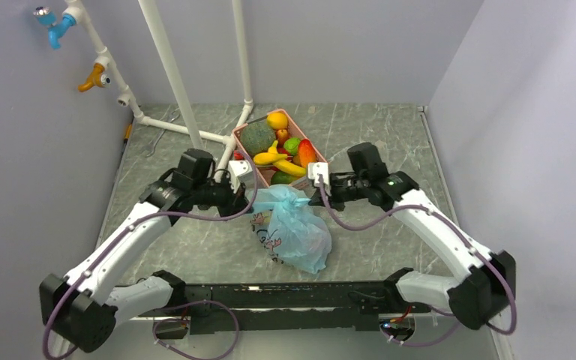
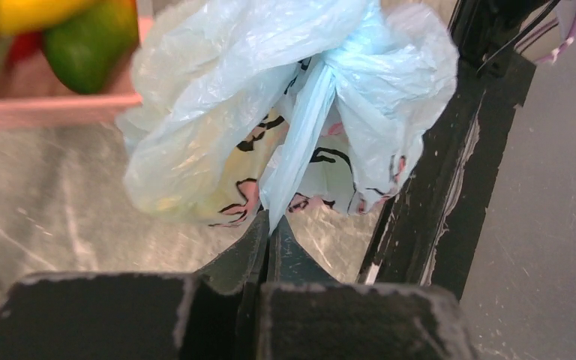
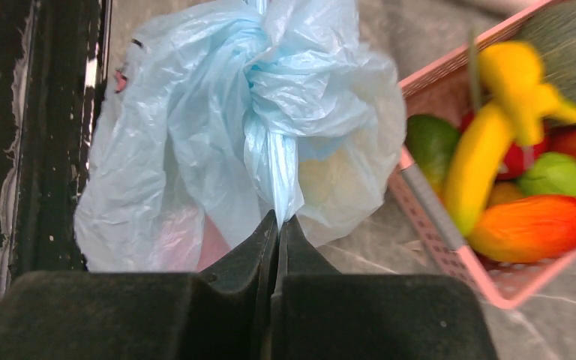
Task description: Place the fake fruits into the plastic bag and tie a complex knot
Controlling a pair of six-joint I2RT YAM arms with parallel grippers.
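The light-blue plastic bag lies on the table between my arms, its handles gathered into a knot at its far end. My left gripper is shut on one handle end, the strand pinched at the fingertips of the gripper. Opposite it, my right gripper is shut on the other handle end, which runs from the gripper up to the knot. Faint yellow and reddish shapes show through the bag. More fake fruits lie in the basket.
The pink basket stands just beyond the bag, holding a banana, a mango, a lime and a melon. White pipes rise at the back left. The black mounting rail runs along the near edge.
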